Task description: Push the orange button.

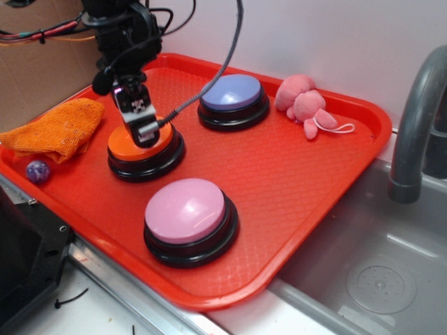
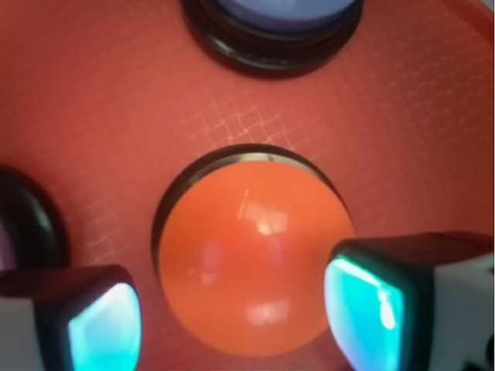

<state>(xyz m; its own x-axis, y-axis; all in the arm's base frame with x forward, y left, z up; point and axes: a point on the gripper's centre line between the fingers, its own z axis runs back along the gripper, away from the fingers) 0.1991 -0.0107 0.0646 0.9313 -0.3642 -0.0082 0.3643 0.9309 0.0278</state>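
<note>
The orange button [image 1: 124, 148], a glossy orange dome on a black round base, sits on the left part of the red tray [image 1: 300, 181]. My gripper [image 1: 146, 132] is right over its top, pointing down, and looks to be at or just above the dome. In the wrist view the button [image 2: 247, 255] fills the middle. My gripper [image 2: 236, 321] is open, with one fingertip on either side of the dome's near half. I cannot tell if a finger touches it.
A pink-topped button [image 1: 185, 209] stands at the tray's front and a purple-blue button [image 1: 232, 94] at the back. An orange knitted cloth [image 1: 59, 125] and a small purple ball [image 1: 38, 170] lie at the left, a pink plush toy [image 1: 302, 103] at the back right. A grey sink [image 1: 377, 272] with a faucet [image 1: 412, 125] is to the right.
</note>
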